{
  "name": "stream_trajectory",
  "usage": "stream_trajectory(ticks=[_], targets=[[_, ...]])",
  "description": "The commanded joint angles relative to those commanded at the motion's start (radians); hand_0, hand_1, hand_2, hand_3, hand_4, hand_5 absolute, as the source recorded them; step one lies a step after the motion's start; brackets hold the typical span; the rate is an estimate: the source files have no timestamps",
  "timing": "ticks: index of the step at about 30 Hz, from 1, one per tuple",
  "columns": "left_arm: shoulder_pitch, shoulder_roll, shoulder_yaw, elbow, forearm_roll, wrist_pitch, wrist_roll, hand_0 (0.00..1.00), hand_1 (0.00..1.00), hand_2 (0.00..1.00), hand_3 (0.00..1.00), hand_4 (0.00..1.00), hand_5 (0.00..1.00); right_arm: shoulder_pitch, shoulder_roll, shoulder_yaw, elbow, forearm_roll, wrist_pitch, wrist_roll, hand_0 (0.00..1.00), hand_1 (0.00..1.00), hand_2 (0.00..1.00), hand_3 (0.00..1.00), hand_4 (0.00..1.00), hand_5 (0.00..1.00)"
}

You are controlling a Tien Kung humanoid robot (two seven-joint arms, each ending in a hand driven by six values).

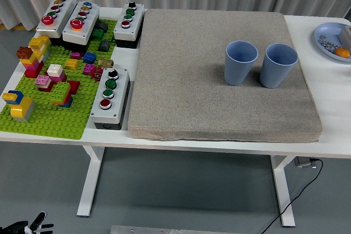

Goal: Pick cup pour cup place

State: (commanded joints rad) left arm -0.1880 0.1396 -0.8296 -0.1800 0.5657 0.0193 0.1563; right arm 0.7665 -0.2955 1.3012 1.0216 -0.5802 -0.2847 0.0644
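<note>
Two blue cups, left cup (240, 62) and right cup (278, 65), upright, just apart, on right half of grey mat (192, 80). Neither hand over surface (grip state: you cannot tell). You judge either nothing begun, or finished.

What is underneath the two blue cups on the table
Both blue cups stand upright, side by side, on a grey foam mat, which lies on the white table. The mat hides the tabletop beneath it.
</note>
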Motion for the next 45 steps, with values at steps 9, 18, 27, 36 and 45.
stream_trajectory(ticks=[9,18,27,36,45], targets=[[-0.004,-0.002,-0.003,0.000,0.005,-0.001,0.000,0.726,0.708,0.736,0.639,0.518,0.980,-0.012,0.006,0.007,-0.005,-0.040,-0.002,-0.004,0.932,0.873,0.905,0.860,0.664,0.998],[-0.002,-0.005,-0.007,0.000,0.007,0.000,0.000,0.726,0.709,0.736,0.639,0.518,0.980,-0.021,0.009,0.011,-0.012,-0.048,-0.001,0.000,0.934,0.874,0.910,0.867,0.666,0.998],[-0.001,-0.005,-0.019,0.000,0.017,0.001,0.002,0.726,0.708,0.736,0.639,0.518,0.979,-0.021,0.005,0.015,-0.009,-0.053,0.006,-0.006,0.935,0.873,0.911,0.869,0.666,0.998],[0.003,-0.009,-0.041,0.000,0.026,0.006,0.002,0.726,0.710,0.736,0.637,0.519,0.980,-0.022,0.007,0.012,-0.009,-0.054,0.010,-0.009,0.942,0.869,0.913,0.874,0.668,0.998],[0.015,-0.010,-0.050,0.000,0.012,0.011,0.002,0.719,0.711,0.737,0.637,0.516,0.979,-0.027,0.013,-0.002,-0.009,-0.053,0.012,-0.011,0.942,0.870,0.915,0.874,0.668,0.998]])
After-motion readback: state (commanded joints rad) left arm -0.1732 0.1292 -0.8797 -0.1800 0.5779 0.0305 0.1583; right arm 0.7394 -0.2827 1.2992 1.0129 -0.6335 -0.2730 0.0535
